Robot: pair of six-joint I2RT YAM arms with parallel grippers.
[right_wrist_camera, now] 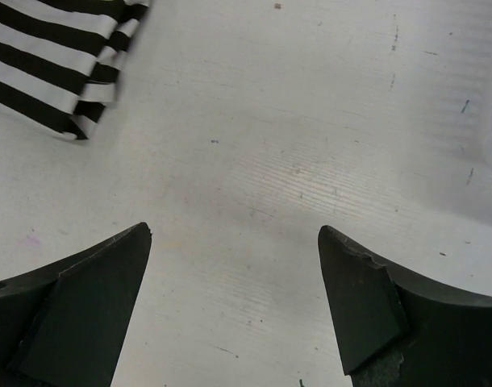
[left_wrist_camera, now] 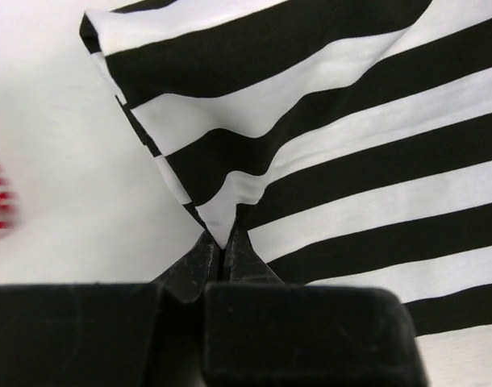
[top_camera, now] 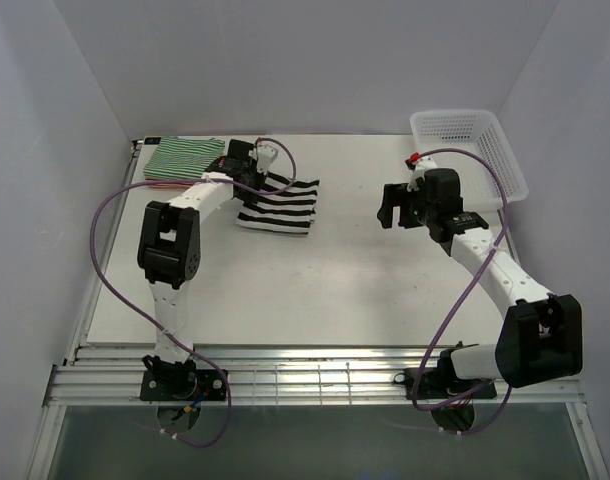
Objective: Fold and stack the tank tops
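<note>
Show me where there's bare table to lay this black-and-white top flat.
Bare: the table between the black-and-white tank top and the right tool, plus the whole near strip. Crowded: far left, around the green-and-white tank top and left tool; white basket far right.

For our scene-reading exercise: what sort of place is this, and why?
Probably a robotics lab test cell: a white-and-black left robot arm and right robot arm mounted at a pale table, plain white walls, a broad-striped black-and-white cloth top.

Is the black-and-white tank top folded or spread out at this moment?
Folded: the black-and-white tank top lies as a compact bundle, layered edges visible in the right wrist view; left fingers pinch one corner.
</note>
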